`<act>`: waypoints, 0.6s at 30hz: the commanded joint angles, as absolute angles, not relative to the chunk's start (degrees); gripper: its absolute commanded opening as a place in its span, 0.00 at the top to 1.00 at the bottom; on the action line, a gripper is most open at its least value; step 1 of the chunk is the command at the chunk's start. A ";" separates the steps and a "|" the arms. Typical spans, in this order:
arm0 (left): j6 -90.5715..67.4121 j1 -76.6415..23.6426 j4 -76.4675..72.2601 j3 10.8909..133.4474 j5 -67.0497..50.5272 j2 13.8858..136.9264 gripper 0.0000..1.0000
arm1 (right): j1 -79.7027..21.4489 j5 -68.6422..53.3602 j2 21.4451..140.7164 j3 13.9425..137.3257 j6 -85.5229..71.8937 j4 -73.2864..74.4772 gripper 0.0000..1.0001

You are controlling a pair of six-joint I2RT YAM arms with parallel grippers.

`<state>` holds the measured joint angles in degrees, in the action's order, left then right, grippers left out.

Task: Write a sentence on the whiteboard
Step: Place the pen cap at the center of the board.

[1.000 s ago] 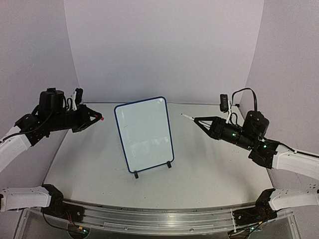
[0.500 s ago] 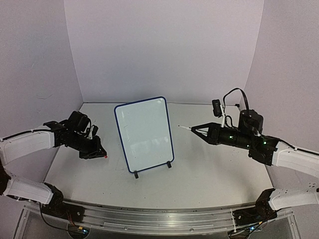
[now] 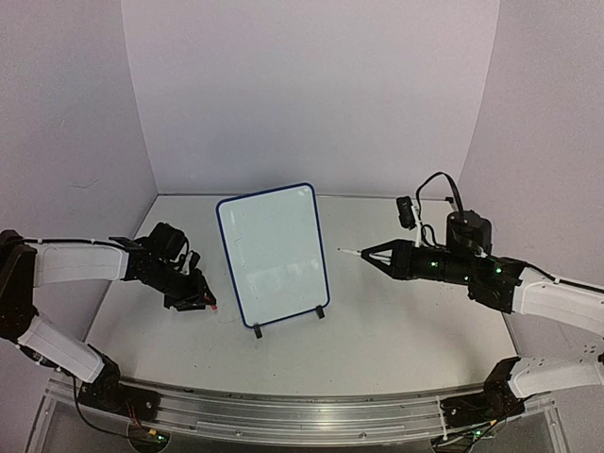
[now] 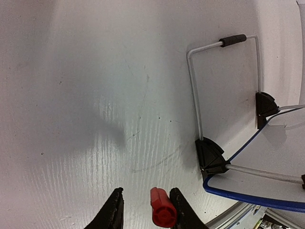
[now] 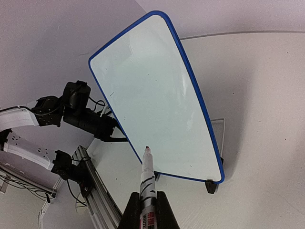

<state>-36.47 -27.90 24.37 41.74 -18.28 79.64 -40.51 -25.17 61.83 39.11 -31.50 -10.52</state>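
Observation:
The whiteboard (image 3: pixel 274 250) stands upright on two black feet at the table's middle, blue-framed and blank; no sentence shows on it. It also shows in the right wrist view (image 5: pixel 152 95), and its lower frame shows in the left wrist view (image 4: pixel 248 196). My right gripper (image 3: pixel 375 253) is shut on a marker (image 5: pixel 147 176), uncapped, its tip a short way off the board's right edge. My left gripper (image 3: pixel 203 302) is low over the table by the board's lower left corner. Its jaws stand apart, and a red cap (image 4: pixel 160 208) lies against one finger with a gap to the other.
A wire stand (image 4: pixel 195 81) props the board from behind. A metal rail (image 3: pixel 283 411) runs along the table's near edge. Pale walls close in the back and both sides.
My left arm has swung down from high at the left to the table beside the board's lower left corner. My right gripper has moved the marker left, closer to the board.

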 commanded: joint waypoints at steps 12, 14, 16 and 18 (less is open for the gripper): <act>-34.98 -27.69 21.58 41.66 -17.14 80.72 0.44 | -40.61 -24.73 63.20 41.35 -31.12 -10.55 1.00; -34.98 -27.69 21.68 41.63 -17.02 80.56 0.42 | -40.66 -24.63 63.11 41.24 -31.20 -10.55 1.00; -35.05 -27.69 21.75 41.61 -16.60 80.17 0.41 | -40.61 -24.53 62.95 41.15 -31.25 -10.53 1.00; -35.32 -27.69 21.63 41.38 -15.44 79.08 0.41 | -40.67 -24.44 62.83 41.06 -31.18 -10.44 1.00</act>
